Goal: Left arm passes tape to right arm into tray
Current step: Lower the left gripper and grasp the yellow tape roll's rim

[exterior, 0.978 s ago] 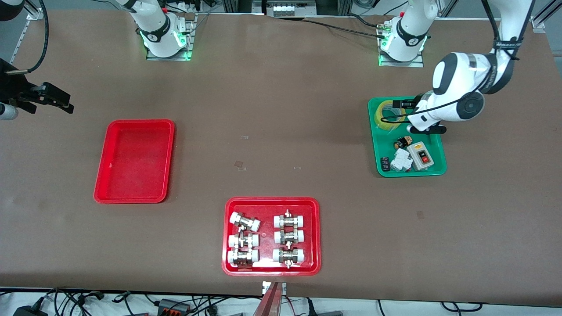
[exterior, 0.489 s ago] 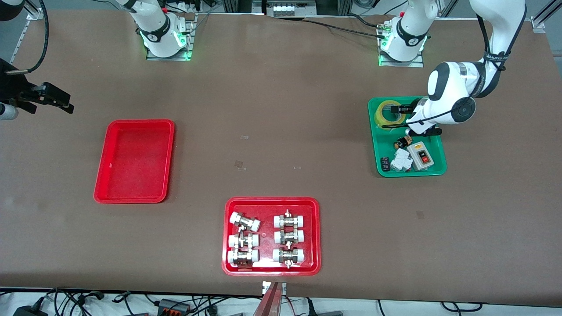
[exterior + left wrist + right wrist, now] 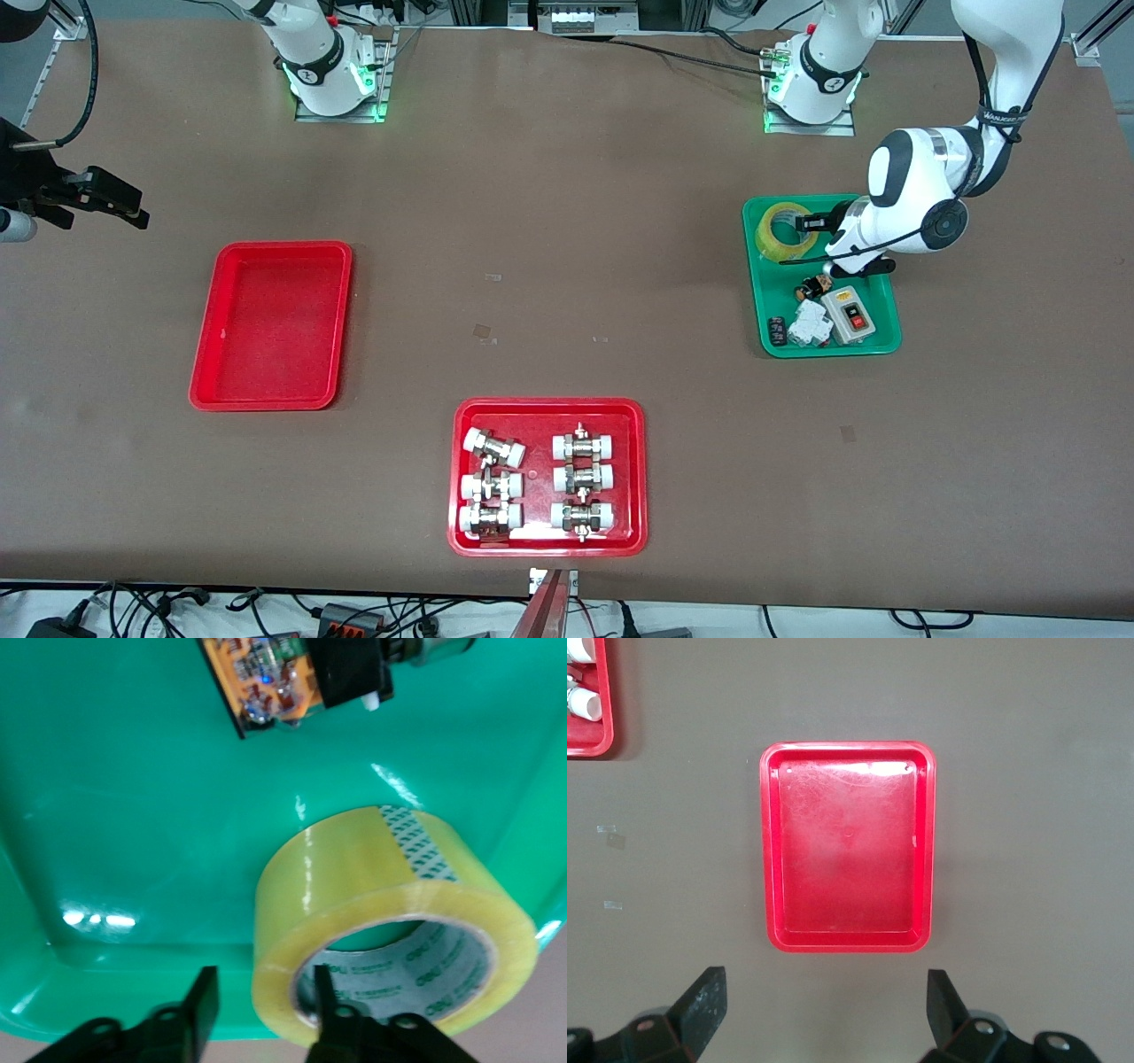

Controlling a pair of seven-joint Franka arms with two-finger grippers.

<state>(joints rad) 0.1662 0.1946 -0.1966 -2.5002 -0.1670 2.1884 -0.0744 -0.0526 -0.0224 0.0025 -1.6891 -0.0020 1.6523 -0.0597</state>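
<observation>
So the table [image 3: 567, 266] has a brown matte top, and three trays sit right on it. The plain red tray [image 3: 205, 337] is toward the right arm's end. A green tray [image 3: 758, 301] is toward the left arm's end. Another red tray [image 3: 549, 546] holding metal fittings sits nearest the front camera. A few small scraps [image 3: 484, 332] lie mid-table.

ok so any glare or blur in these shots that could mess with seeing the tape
Left wrist view: bright glints on the glossy green tray and a sheen streak on the tape; the circuit board looks soft, the left gripper fingers dark. Front view: evenly lit, the left arm partly covers the tape. Right wrist view: pale glare on the tray floor, the right gripper in shadow.
</observation>
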